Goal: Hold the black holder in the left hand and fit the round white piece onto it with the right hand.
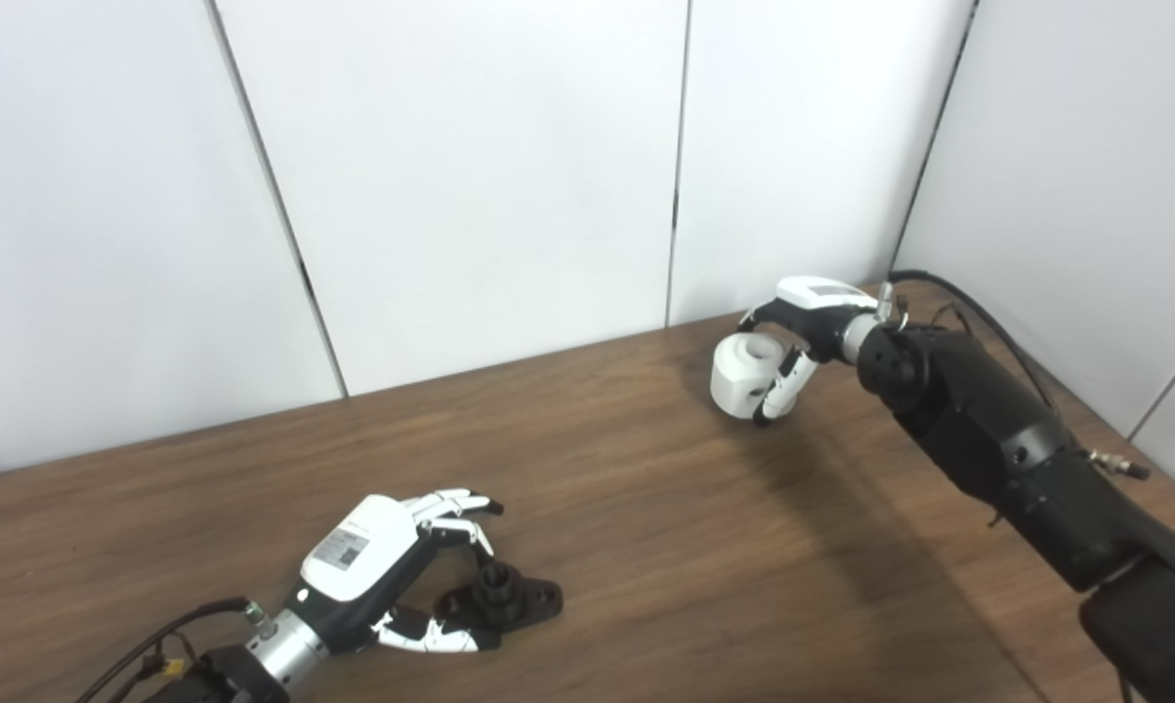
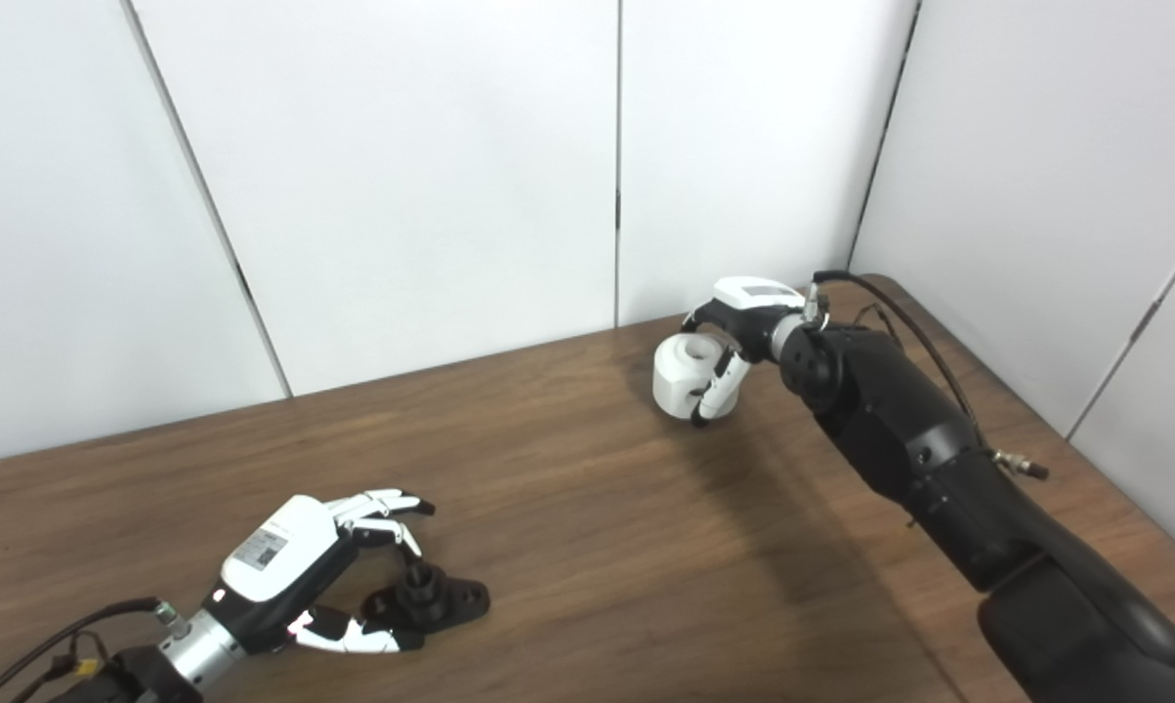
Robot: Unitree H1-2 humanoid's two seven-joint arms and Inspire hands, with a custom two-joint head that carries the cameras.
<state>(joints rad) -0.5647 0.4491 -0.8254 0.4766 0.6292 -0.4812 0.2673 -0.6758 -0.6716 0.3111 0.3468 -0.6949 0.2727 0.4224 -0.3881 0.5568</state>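
The black holder [image 1: 505, 592], a flat base with a short round post, lies on the wooden table [image 1: 646, 508] at the front left. My left hand [image 1: 370, 564] reaches around it, fingers [image 1: 450, 508] spread above and behind it and the thumb along its near side; the hand is open. At the far right, my right hand [image 1: 810, 314] is curled around the round white piece [image 1: 746, 375], a thick ring with a hole in its top, low over or on the table. Its right side is hidden by the fingers.
White wall panels [image 1: 470, 176] stand close behind the table and along its right side. My black right forearm [image 1: 997, 439] stretches over the table's right part. Cables trail from the left wrist [image 1: 167, 644] at the front edge.
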